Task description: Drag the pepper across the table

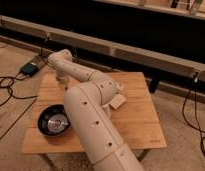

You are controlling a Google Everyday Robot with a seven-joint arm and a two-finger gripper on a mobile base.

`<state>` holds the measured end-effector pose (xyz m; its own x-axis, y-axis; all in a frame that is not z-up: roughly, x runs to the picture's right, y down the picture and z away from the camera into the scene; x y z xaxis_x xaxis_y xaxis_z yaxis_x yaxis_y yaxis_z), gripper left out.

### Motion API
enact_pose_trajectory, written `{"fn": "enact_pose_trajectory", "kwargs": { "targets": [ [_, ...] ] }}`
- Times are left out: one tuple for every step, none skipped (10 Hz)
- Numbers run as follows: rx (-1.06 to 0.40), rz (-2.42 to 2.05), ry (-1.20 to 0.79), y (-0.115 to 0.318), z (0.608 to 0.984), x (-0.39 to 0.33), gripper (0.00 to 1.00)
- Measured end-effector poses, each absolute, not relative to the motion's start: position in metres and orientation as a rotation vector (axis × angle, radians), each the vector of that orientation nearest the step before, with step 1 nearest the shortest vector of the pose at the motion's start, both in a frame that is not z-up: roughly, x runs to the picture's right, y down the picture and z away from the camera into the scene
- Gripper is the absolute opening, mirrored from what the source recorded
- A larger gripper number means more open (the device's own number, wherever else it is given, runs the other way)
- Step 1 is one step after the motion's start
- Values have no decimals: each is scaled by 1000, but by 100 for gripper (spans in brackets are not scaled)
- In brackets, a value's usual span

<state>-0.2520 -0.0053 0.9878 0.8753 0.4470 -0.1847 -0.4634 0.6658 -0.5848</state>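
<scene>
A small rectangular desk (138, 122) with a light wooden plank top stands on a tan floor, and the robot's thick, cream-coloured arm (91, 117) with rows of small dark holes crosses most of it, rising from the bottom edge of the view, bending near the desk's middle and reaching back towards the far left corner. The end effector (62, 79) sits at the tip of that arm, low over the far left part of the desktop, just below the rounded wrist joint; whether it is apart or together I cannot tell. A round, dark bowl (53, 120) with a shiny metallic inside rests on the near left part of the desk, just beside the arm. A pale rectangular block (117, 102) lies near the desk's middle, touching or almost touching the arm's right side. The small red-orange pepper cannot be made out anywhere on the desk. Black cables (8, 87) and a small dark box (30, 68) lie on the floor left of the desk.
</scene>
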Motion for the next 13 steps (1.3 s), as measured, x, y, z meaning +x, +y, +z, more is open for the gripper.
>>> {"fn": "enact_pose_trajectory", "kwargs": {
  "targets": [
    [-668,510,21,-6,988,-255,0],
    [-669,510,24,-6,988,-254,3],
    [-669,511,24,-6,988,-254,11],
    [-669,511,25,-6,988,-253,21],
    [-668,510,24,-6,988,-254,31],
    [-668,510,24,-6,988,-254,41],
    [-668,510,24,-6,988,-254,49],
    [-668,510,24,-6,988,-254,58],
    [-668,510,24,-6,988,-254,62],
    [-668,510,23,-6,988,-254,62],
    [-668,510,24,-6,988,-254,62],
    [-668,510,24,-6,988,-254,62],
    [-668,510,23,-6,988,-254,62]
  ]
}}
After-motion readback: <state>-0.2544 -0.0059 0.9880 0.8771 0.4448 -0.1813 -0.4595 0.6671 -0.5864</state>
